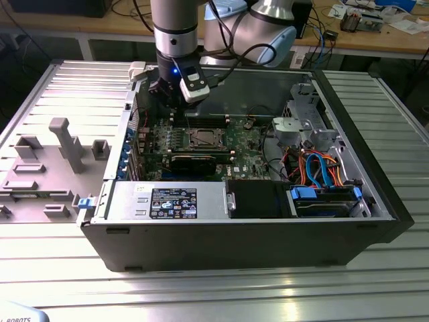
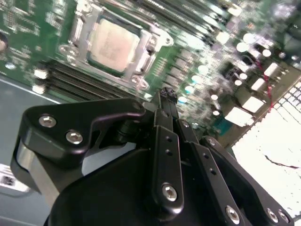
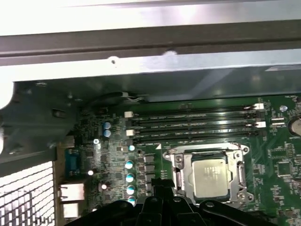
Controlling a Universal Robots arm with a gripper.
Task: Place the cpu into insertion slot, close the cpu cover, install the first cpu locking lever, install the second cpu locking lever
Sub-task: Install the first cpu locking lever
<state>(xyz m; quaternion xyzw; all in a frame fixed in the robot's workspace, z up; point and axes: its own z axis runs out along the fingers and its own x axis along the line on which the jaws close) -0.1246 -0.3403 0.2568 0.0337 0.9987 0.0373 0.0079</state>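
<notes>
The cpu (image 3: 209, 176) (image 2: 113, 44) lies flat in the insertion slot (image 1: 204, 139) on the green board, its silvery top facing up. The cpu cover (image 3: 207, 151) (image 2: 153, 40) rests down around it as a metal frame. I cannot make out how the locking levers stand. My gripper (image 2: 164, 94) (image 3: 162, 182) (image 1: 171, 109) hovers above the board beside the socket, toward the exterior view's left. Its black fingers are shut with nothing between them, and it is clear of the cover.
Long memory slots (image 3: 193, 125) run beside the socket. A black graphics card (image 1: 193, 163) stands in front of it. The power supply (image 1: 167, 201) and a drive bay with blue and orange cables (image 1: 322, 176) sit along the case front. A grey fixture plate (image 1: 53, 161) lies outside the case.
</notes>
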